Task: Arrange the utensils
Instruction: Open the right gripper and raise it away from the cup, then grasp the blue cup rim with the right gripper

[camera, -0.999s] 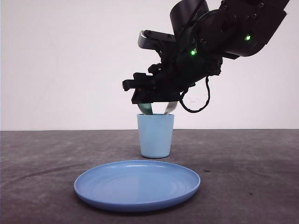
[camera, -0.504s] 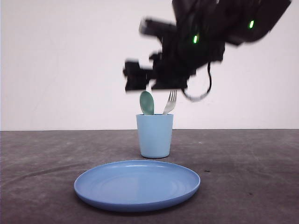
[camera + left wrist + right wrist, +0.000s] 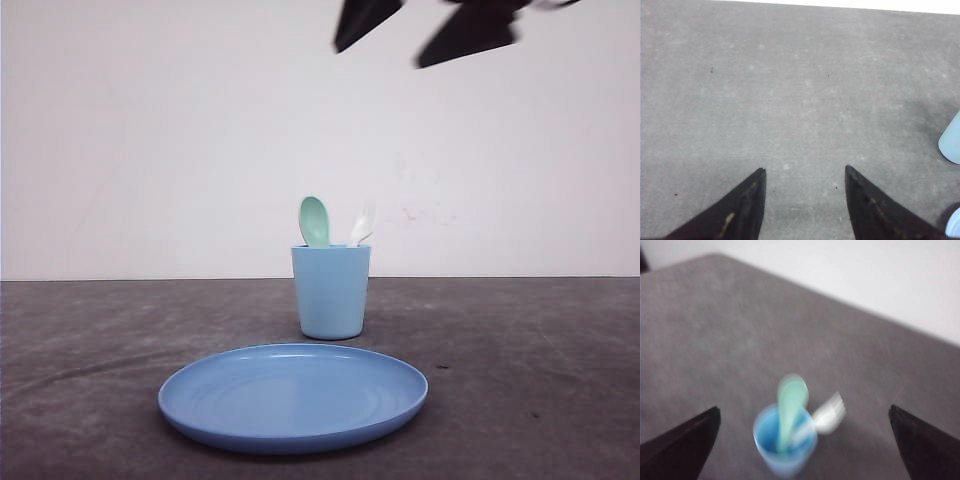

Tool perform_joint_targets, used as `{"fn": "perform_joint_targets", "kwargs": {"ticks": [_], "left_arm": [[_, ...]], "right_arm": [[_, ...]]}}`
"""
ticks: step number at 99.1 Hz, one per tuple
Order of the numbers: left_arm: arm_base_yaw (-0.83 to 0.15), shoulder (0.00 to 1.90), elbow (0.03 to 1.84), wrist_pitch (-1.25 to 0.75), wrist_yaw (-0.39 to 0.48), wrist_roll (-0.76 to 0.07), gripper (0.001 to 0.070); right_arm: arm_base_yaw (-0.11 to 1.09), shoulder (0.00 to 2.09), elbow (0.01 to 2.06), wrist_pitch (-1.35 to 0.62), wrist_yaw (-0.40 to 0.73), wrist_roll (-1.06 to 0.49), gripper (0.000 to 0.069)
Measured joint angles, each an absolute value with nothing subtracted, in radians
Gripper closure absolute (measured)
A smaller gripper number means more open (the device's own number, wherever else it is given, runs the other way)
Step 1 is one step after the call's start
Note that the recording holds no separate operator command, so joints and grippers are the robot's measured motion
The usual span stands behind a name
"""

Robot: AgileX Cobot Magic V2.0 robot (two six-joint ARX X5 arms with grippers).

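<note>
Seeing my right gripper (image 3: 802,450) spread wide and empty, I am judging the light, slippery pale mint-green plastic spoon (image 3: 314,221) and small white plastic fork (image 3: 362,226), standing in the light blue cup (image 3: 331,291) toward the table's (image 3: 540,380) far edge, best pinched at their stiff necks, while my left gripper (image 3: 805,207) is hanging parted too.

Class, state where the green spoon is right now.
In the front view, the spoon stands bowl-up in the cup, left of the fork, behind the plate near the table's middle.

Cup (image 3: 331,291) behind plate (image 3: 293,397)
</note>
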State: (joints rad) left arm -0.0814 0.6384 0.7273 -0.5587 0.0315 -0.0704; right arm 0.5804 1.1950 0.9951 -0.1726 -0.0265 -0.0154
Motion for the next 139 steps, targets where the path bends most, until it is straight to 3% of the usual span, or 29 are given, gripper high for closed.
{"fn": "perform_joint_targets", "kwargs": {"ticks": [20,39,63,97,139], "left_arm": [[-0.081,0.638,0.727,-0.559,0.031,-0.07,0.0412],[-0.081,0.638,0.727,-0.559,0.031,-0.07,0.0412],[-0.081,0.638,0.727,-0.559,0.031,-0.07,0.0412],[-0.081,0.638,0.727,-0.559,0.031,-0.07,0.0412],[-0.081,0.638,0.727,-0.559,0.031,-0.07,0.0412]], "right_arm": [[0.55,1.093,0.982,-0.452,-0.023,0.008,0.001],[0.551,1.063,0.851,-0.449,-0.027,0.017,0.001],[0.551,1.139,0.647,-0.187,-0.081,0.052,0.001],[0.55,1.435,0.642,0.228,-0.162,0.062,0.001],[0.551,1.752,0.905,0.297,-0.214,0.083,0.001]]}}
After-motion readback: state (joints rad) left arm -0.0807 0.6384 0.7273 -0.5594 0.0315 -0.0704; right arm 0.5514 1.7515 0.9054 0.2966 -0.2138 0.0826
